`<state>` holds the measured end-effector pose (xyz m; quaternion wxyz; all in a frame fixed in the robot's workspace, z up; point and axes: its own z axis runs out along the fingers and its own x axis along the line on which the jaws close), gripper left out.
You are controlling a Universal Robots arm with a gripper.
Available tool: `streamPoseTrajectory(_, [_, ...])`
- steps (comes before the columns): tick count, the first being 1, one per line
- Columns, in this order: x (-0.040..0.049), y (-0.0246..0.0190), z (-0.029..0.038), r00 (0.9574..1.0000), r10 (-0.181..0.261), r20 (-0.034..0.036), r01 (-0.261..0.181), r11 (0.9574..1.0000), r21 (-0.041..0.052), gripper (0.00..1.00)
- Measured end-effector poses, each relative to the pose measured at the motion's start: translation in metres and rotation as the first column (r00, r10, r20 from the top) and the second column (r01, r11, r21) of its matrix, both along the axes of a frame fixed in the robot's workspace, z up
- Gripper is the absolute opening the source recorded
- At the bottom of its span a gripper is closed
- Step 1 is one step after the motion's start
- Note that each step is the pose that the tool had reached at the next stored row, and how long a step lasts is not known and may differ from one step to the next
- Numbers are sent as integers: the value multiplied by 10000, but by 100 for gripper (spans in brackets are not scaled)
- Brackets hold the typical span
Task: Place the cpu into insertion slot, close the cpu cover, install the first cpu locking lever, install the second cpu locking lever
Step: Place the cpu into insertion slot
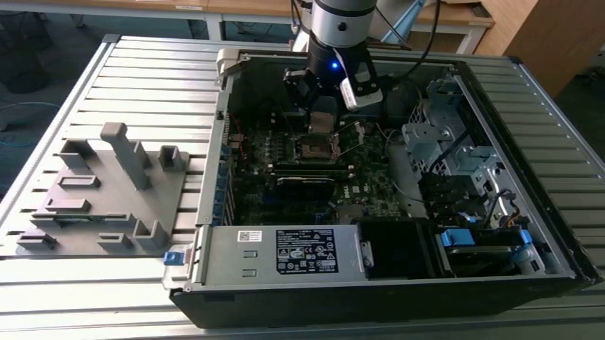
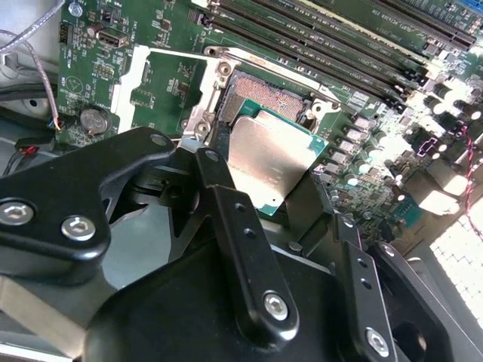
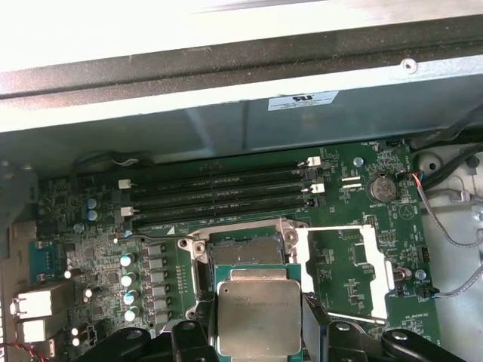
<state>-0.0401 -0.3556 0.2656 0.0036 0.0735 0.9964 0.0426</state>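
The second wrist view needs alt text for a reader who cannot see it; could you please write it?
Black jaws grip the cpu, a silver-topped square chip, by two opposite edges over the open insertion slot of a green motherboard. The cpu cover lies swung open beside the slot, and long memory slots run beyond it.

**Cpu** (image 2: 275, 162): small flat square chip with a grey-silver metal top and a green border. It is held by two opposite sides between the jaws of the gripper (image 3: 259, 335), metal face up, just over one edge of the slot and not seated.

**Insertion slot** (image 2: 260, 96): square socket with a dark pin field and a silvery rim. It is uncovered and unoccupied, on the far part of the motherboard in the exterior view.

**Cpu cover** (image 3: 375, 268): thin silvery frame with a square window. It is swung open and lies beside the slot, with green board showing through the window.
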Motion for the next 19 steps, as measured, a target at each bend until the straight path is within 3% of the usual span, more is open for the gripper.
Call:
streamPoseTrajectory(5, [0, 0, -3, 9992, -391, -1, 391, 9992, -1, 54])
streamPoseTrajectory(11, [0, 0, -4, 9990, -446, 1, 446, 9990, 0, 54])
streamPoseTrajectory(19, [0, 0, -7, 9965, -839, -1, 839, 9965, -1, 54])
